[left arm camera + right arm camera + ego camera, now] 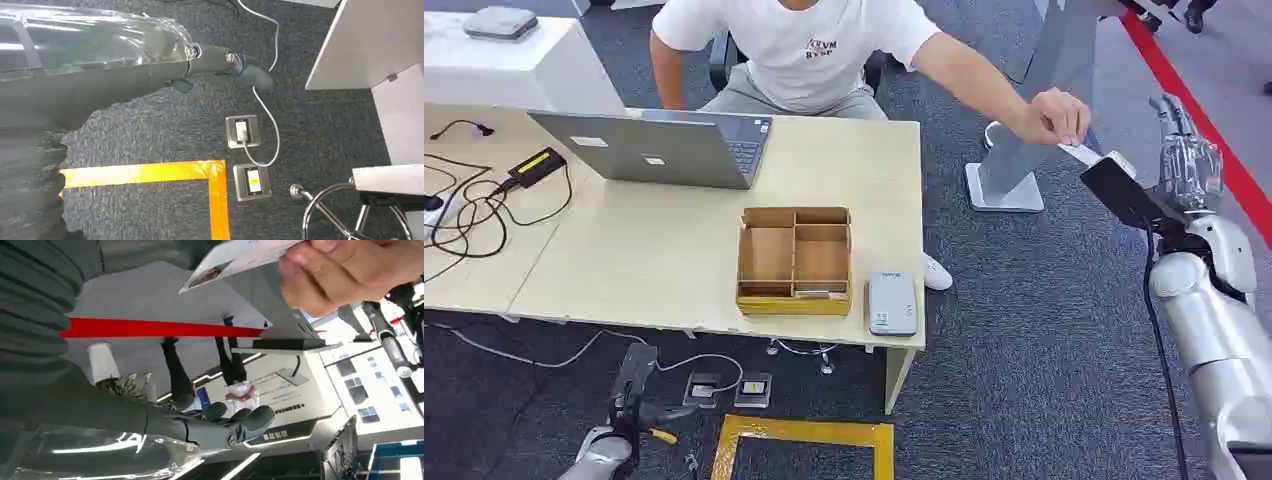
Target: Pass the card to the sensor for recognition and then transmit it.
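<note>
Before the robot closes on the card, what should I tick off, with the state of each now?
1. Card offered: ok, the person's hand holds it out beside the right hand.
2. Right hand raised to it: ok.
3. Right hand gripping card: not ok, the card is in the person's fingers.
4. Sensor unobstructed on the table: ok.
5. Left hand free, hanging low: ok.
6. Right fingers spread enough: cannot tell.

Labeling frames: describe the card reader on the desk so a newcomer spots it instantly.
Start at the tan desk. At its front right corner, right of the compartmented cardboard box, lies the card reader. It is the small flat grey-white slab there, apart from the box.
</note>
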`<state>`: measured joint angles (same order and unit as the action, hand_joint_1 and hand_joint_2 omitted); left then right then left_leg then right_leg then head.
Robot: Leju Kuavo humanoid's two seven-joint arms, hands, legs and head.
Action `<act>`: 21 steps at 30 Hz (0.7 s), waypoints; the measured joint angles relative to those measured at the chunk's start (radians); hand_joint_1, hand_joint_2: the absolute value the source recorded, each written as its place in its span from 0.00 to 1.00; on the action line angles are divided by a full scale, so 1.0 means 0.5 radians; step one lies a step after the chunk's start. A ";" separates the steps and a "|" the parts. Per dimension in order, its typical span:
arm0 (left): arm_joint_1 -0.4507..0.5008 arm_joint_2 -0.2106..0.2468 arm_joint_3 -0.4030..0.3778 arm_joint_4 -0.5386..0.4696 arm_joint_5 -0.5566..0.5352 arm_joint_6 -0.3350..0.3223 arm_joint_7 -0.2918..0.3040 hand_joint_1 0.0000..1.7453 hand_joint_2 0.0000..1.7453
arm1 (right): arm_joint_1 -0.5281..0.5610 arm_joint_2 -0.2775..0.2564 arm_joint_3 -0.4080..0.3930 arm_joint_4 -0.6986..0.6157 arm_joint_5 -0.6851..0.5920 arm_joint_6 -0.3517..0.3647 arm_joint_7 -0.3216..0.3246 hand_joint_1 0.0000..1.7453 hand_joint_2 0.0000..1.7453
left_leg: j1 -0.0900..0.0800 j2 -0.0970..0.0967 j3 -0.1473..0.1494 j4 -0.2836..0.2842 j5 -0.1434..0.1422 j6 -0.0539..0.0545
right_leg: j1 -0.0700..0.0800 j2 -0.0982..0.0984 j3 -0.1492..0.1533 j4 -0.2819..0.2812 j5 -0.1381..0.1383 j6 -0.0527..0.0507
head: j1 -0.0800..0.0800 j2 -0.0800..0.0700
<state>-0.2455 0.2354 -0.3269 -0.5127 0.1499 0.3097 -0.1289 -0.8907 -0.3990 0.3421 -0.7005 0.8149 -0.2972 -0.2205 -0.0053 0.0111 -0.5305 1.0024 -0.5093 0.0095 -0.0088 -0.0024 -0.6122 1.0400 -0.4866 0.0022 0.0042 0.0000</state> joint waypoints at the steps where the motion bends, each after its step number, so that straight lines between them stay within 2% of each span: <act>1: -0.001 0.000 0.000 0.004 0.000 0.000 0.000 0.00 1.00 | -0.005 0.000 0.008 0.012 -0.002 0.000 0.000 1.00 1.00 | 0.000 0.000 0.000 0.000 0.000 0.000 | 0.000 0.000 0.000 0.000 0.000 0.000 | 0.000 0.000; 21: 0.012 0.000 -0.044 0.043 0.056 0.021 0.020 0.00 1.00 | -0.043 0.004 0.051 0.143 -0.062 0.032 -0.048 1.00 1.00 | 0.000 0.000 0.000 0.001 0.000 0.000 | 0.000 0.001 -0.001 0.000 0.000 0.000 | 0.001 0.000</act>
<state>-0.2394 0.2354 -0.3491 -0.4913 0.1782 0.3204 -0.1190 -0.9124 -0.3971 0.3677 -0.6291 0.7839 -0.2811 -0.2445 -0.0053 0.0112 -0.5306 1.0027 -0.5093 0.0095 -0.0087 -0.0021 -0.6125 1.0401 -0.4866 0.0022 0.0046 0.0000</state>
